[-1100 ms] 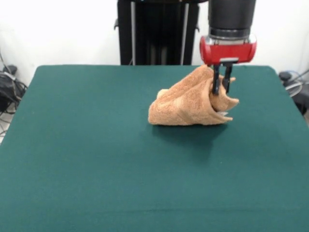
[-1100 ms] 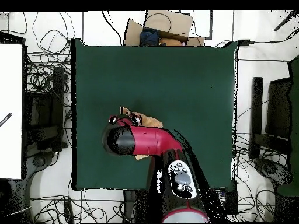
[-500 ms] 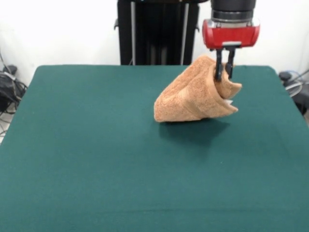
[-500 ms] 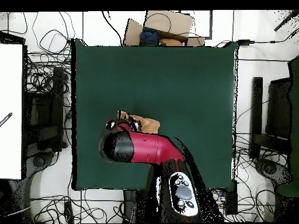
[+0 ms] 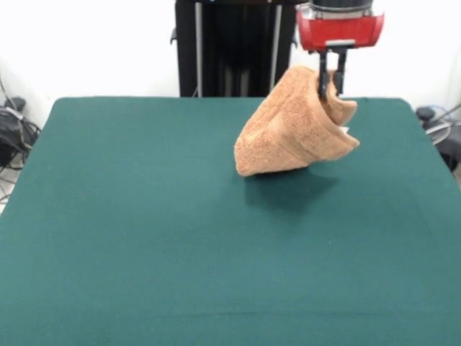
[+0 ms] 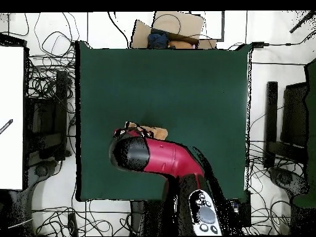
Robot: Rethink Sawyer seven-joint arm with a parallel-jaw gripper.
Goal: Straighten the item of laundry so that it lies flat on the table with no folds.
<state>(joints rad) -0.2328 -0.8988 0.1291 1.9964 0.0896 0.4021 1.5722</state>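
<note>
Jaws [image 5: 330, 85] pinch towel's [image 5: 294, 131] top corner — bunched cloth hangs below.

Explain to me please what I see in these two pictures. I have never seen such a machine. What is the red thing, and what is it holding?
The red and black thing is a robot arm. At its end is a gripper, a small two-fingered clamp. One picture is taken from across the table, facing the robot. The other is taken from above, looking straight down, so there the arm covers most of what it holds.

The surface is a table with a dark green top. The gripper is shut on a small orange-tan towel, pinching it near the top. The towel hangs bunched and folded. Its lower end looks to be just above the table or barely touching it; I cannot tell which. From above, only a bit of the towel shows beside the arm.
</note>
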